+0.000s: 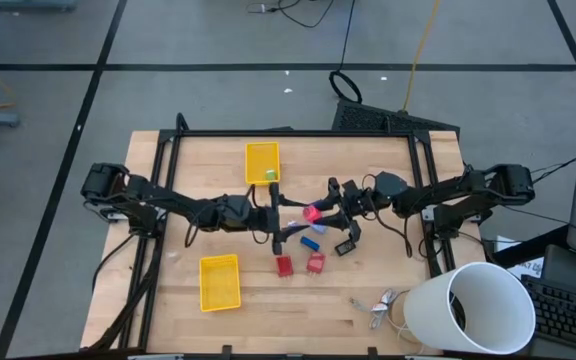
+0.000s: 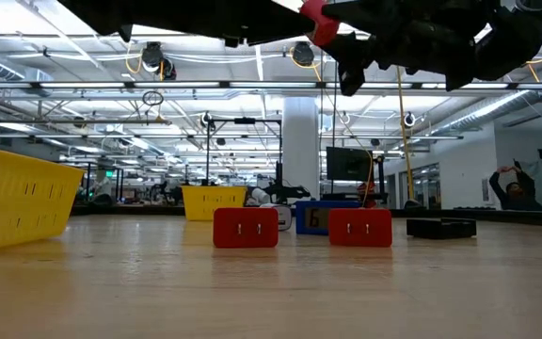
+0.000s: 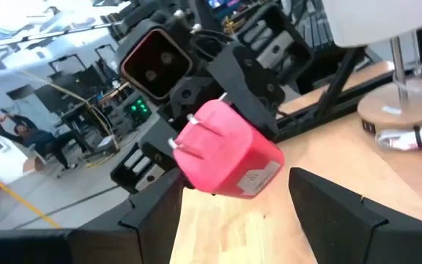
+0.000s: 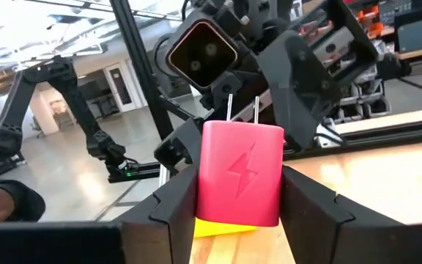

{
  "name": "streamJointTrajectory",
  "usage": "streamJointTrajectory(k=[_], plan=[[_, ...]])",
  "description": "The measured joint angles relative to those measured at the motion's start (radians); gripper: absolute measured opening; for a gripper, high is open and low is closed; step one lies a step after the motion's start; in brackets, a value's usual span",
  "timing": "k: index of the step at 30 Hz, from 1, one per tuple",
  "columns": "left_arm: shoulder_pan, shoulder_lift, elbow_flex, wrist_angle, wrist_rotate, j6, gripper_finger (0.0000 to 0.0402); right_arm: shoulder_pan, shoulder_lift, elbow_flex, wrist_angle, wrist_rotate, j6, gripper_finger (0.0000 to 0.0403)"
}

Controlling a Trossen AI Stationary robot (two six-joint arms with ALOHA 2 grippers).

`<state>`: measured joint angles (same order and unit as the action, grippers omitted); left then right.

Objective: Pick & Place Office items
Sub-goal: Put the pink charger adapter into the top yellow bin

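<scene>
I have both arms meeting over the middle of the desk. My right gripper (image 4: 239, 213) is clamped on one pink charger block (image 4: 241, 173), its two metal prongs pointing away from the wrist toward the other arm; the block hangs in the air above the desk, not touching the wood. My left gripper (image 3: 233, 213) faces it from the opposite side with its fingers spread apart and nothing between them, the pink block (image 3: 226, 157) sitting just in front of the gap. On the desk (image 1: 298, 300) below I count two red blocks (image 1: 284, 266) (image 1: 316, 263) side by side near the centre, one blue piece (image 1: 311, 243) just behind them, and one black piece (image 1: 346, 248) to the right of those. Two yellow trays lie on the wood: one (image 1: 262, 163) near the far edge and one (image 1: 219, 282) toward the near left. A small cluster of silvery metal bits (image 1: 380, 305) rests near the near right corner, beside a white lamp shade (image 1: 468, 310).
</scene>
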<state>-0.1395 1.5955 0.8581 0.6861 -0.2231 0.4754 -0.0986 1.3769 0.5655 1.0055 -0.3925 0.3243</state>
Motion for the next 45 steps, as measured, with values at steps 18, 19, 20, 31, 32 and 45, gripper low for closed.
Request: streamJointTrajectory(k=[18,19,20,31,32,45], plan=[[0.002,0.003,-0.001,0.193,-0.082,0.193,0.0250,0.045,-0.001,0.000,0.154,0.293,0.000,0.0156],[0.001,0.003,-0.001,0.219,-0.072,0.211,0.0250,0.044,-0.001,0.000,0.152,0.322,0.000,0.0156],[-0.001,0.002,-0.001,0.243,-0.063,0.229,0.0250,0.041,-0.001,0.000,0.150,0.344,0.001,0.0155],[0.004,0.002,0.000,0.258,-0.086,0.316,0.0250,0.041,0.000,0.000,0.225,0.396,0.023,0.0155],[0.005,0.002,0.000,0.259,-0.087,0.324,0.0250,0.042,0.000,0.000,0.228,0.394,0.030,0.0156],[0.045,0.002,0.000,0.292,-0.093,0.356,0.0250,0.042,0.000,0.000,0.233,0.396,0.057,0.0156]])
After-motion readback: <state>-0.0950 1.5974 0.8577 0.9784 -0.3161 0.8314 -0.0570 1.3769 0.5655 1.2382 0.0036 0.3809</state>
